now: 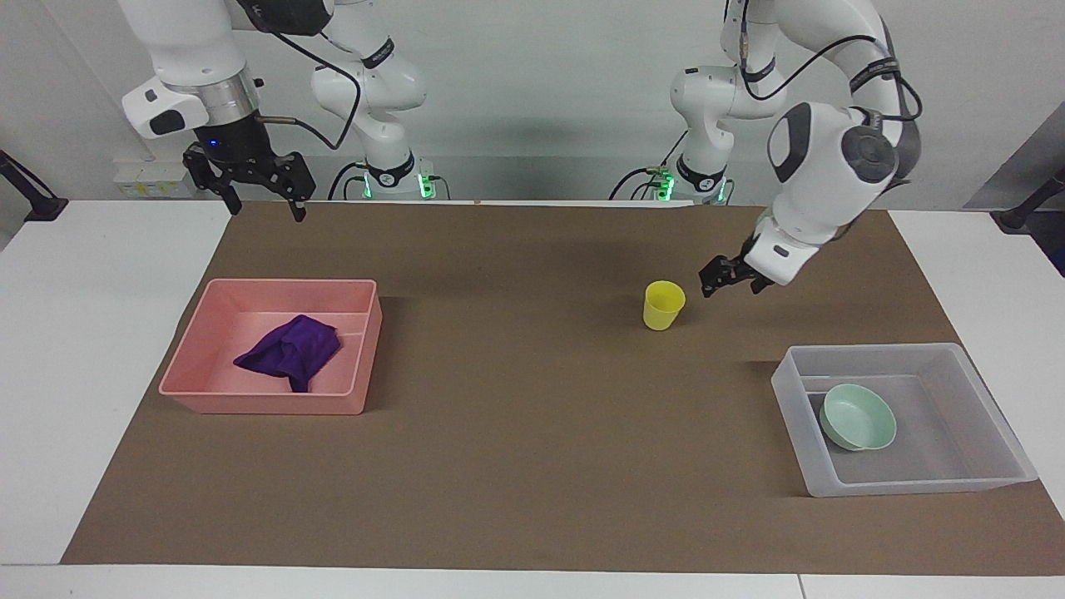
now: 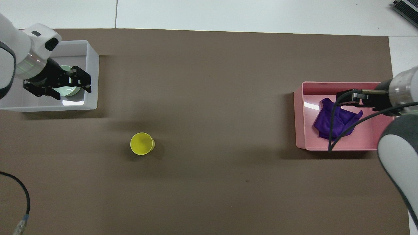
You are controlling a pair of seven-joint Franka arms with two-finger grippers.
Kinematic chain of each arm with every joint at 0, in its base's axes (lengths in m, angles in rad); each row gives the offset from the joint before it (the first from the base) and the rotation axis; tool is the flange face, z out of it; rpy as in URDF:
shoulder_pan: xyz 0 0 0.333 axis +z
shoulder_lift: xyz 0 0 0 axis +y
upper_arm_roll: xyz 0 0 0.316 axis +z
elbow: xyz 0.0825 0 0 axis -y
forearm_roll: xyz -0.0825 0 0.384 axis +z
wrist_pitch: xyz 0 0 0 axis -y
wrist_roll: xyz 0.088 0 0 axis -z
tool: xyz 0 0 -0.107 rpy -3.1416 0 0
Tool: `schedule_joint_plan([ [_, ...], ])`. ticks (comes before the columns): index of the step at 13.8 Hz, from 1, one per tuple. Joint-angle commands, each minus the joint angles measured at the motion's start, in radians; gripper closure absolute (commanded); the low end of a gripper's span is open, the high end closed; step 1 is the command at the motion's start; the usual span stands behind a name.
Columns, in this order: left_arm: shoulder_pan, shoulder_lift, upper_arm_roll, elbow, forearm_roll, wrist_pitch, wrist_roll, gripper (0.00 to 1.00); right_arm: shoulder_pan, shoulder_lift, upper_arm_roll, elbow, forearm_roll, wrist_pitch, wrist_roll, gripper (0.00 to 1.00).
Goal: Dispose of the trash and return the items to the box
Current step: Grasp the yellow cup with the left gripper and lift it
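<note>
The purple rag (image 1: 291, 351) lies crumpled in the pink tray (image 1: 258, 403); both show in the overhead view, rag (image 2: 336, 119) and tray (image 2: 298, 117). The mint-green bowl (image 1: 857, 416) sits in the translucent box (image 1: 915, 487). From overhead the bowl (image 2: 67, 68) is partly covered in the box (image 2: 93, 65). The yellow cup (image 1: 663, 304) stands upright on the mat mid-table (image 2: 141, 143). My left gripper (image 1: 730, 283) is open and empty, raised just beside the cup, apart from it (image 2: 70, 91). My right gripper (image 1: 262, 204) is open and empty, high above the pink tray (image 2: 349, 98).
A brown mat (image 1: 516, 466) covers most of the white table. A black cable (image 2: 333, 130) hangs from the right arm over the pink tray. Another cable (image 2: 19, 195) hangs in the air from the left arm.
</note>
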Motion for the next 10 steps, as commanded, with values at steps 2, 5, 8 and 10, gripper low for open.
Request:
schedule_joint_plan([
  [2,-0.103,-0.031,0.019,-0.244,-0.013,0.265,0.001,0.00,-0.018,-0.002,0.006,-0.012,0.058,-0.003,-0.019,0.00],
  [5,-0.112,-0.031,0.019,-0.265,-0.013,0.272,0.002,0.22,-0.018,-0.008,0.006,-0.026,0.058,0.012,-0.020,0.00],
  [8,-0.112,-0.016,0.019,-0.264,-0.013,0.269,0.001,0.83,-0.017,-0.013,0.006,-0.032,0.058,0.015,-0.022,0.00],
  [10,-0.108,-0.008,0.019,-0.261,-0.013,0.267,0.001,1.00,-0.015,-0.019,0.008,-0.049,0.055,0.017,-0.031,0.00],
])
